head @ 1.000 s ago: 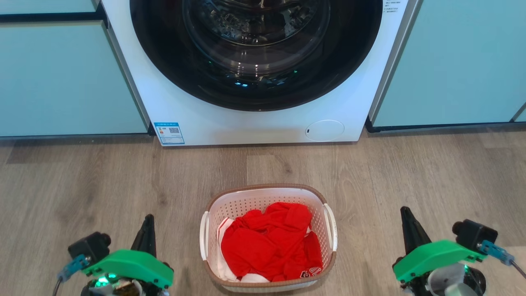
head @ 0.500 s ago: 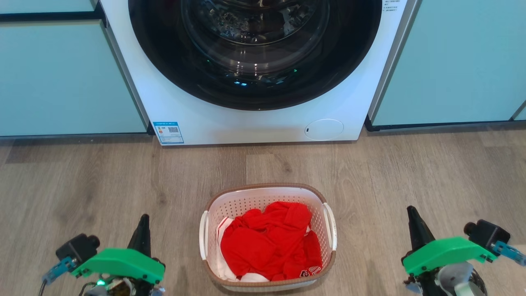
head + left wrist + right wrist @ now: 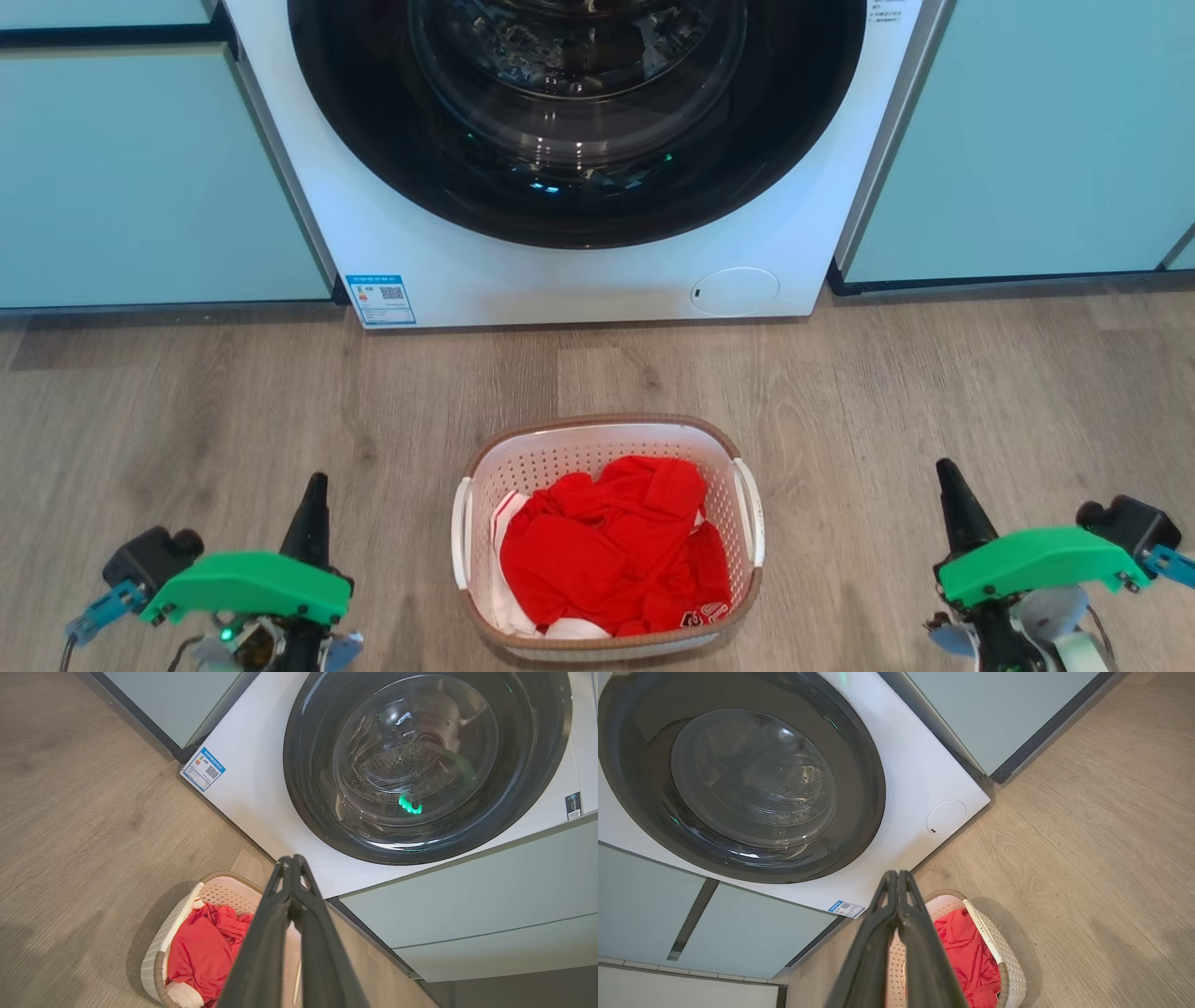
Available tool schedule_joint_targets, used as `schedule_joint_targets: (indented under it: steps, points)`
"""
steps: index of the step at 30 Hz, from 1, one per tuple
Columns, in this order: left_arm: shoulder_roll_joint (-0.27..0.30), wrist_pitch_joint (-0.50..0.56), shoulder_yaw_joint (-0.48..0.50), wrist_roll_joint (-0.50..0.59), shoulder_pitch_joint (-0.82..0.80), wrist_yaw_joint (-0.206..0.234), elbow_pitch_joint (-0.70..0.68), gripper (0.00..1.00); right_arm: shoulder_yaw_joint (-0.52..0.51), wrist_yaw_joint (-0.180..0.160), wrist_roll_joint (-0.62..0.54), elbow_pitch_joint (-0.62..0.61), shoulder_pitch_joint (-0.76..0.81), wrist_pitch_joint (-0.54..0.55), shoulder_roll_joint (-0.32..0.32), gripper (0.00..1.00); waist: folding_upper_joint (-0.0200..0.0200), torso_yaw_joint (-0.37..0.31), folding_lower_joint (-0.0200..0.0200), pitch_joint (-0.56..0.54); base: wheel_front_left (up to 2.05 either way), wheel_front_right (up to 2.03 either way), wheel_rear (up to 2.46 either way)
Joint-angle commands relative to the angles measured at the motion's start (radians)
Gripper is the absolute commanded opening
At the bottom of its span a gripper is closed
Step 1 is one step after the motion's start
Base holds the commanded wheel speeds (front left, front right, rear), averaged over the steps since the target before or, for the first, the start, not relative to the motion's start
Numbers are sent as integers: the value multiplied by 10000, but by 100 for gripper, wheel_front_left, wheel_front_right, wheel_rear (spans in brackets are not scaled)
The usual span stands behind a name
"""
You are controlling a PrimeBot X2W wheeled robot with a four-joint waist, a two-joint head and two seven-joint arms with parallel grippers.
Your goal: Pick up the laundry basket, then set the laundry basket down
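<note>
Pale wood-grain plank floor (image 3: 187,401) runs across the scene, with smooth matte teal cabinets (image 3: 140,177) on either side of a glossy white washing machine (image 3: 597,289) and its big round dark glass door (image 3: 574,84). In front of the washer, on the floor, sits the laundry basket (image 3: 579,453): rounded-rectangular white perforated plastic with a brown woven-look rim, a slim white handle on each side, and crumpled red clothing (image 3: 607,560) piled inside. Low at the left, the left gripper (image 3: 316,483) points up toward the washer under its green housing, long dark fingers pressed together on nothing. The right gripper (image 3: 945,467) mirrors it at the right, also clenched and empty. The basket lies between them, well apart from both.
</note>
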Motion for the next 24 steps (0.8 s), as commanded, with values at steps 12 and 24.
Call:
schedule_joint_targets:
  steps: [12, 24]
  points:
    - [5, 390, 532, -1419, -661, -195, -453, 0, -176, 9, 1478, -413, -580, 388, -158, 0, 0, -20, -1, 30, 0, 0, 0]
    - [4, 736, 829, -2725, -759, -321, -533, 0, -426, 10, 2811, -447, -655, 733, -154, 0, 0, -41, -1, 60, 0, 0, 0]
